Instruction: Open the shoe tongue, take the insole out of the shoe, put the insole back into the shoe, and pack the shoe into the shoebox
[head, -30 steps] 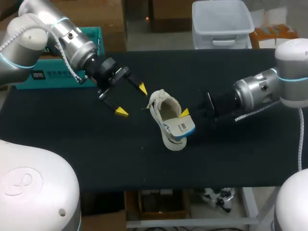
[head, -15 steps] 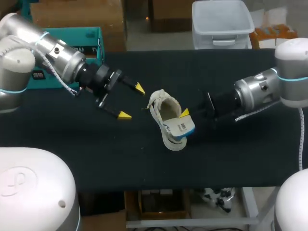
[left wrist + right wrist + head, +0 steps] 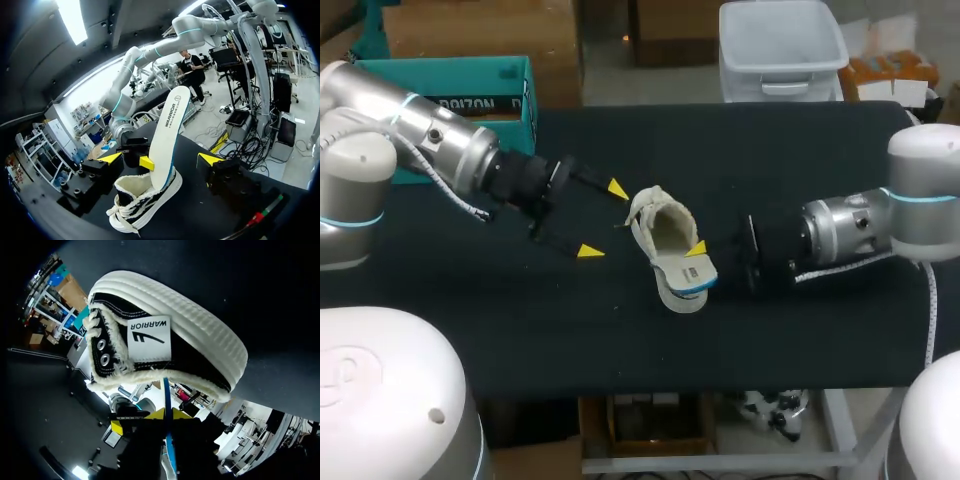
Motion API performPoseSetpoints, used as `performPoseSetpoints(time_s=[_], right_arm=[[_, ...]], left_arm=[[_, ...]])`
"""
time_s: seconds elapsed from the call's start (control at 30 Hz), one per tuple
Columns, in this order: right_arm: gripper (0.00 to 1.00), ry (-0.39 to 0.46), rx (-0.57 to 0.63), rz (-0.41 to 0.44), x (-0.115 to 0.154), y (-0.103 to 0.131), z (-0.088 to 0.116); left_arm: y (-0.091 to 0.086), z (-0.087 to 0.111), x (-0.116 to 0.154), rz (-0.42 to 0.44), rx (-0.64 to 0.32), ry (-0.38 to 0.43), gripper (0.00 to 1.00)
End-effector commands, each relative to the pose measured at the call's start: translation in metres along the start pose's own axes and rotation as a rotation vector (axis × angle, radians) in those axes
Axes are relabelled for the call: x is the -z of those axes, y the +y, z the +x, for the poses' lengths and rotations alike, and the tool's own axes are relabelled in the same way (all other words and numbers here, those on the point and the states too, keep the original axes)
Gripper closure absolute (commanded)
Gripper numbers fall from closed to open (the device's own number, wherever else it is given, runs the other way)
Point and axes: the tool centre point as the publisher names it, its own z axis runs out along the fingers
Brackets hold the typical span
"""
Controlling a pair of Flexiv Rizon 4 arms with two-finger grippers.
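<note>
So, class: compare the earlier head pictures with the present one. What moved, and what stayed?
The left gripper, open throughout, swung round and edged nearer the black-and-white fleece-lined shoe. The right gripper, shut on the white, blue-edged insole, shifted slightly toward the near edge of the black table, carrying the insole along. The shoe stayed put; nothing was grasped or released.

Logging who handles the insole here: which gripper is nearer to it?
Right. The right gripper is shut on the insole, which sticks up out of the sneaker's heel end. The left gripper is open, beside the sneaker, apart from the insole.
</note>
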Motion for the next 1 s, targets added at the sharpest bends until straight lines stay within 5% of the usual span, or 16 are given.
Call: performPoseSetpoints(time_s=[0.03,0.4,0.8,0.83,0.9,1.0], right_arm=[[1.00,0.062,0.008,-0.024,-0.004,-0.006,-0.008],[1.00,0.121,0.044,-0.106,-0.001,-0.017,0.002],[1.00,0.175,0.048,-0.133,0.010,-0.006,0.006],[1.00,0.176,0.047,-0.133,0.010,-0.005,0.007],[1.00,0.178,0.046,-0.133,0.010,-0.004,0.008],[1.00,0.182,0.044,-0.132,0.010,-0.002,0.009]], left_arm=[[0.008,0.000,-0.013,0.005,-0.029,-0.016,0.00],[0.016,-0.002,-0.036,0.007,-0.107,0.050,0.00],[0.035,-0.002,-0.059,-0.042,-0.194,-0.001,0.00],[0.036,-0.003,-0.061,-0.044,-0.202,-0.008,0.06],[0.039,-0.004,-0.064,-0.054,-0.211,-0.019,0.47],[0.043,-0.005,-0.070,-0.055,-0.217,-0.022,0.62]])
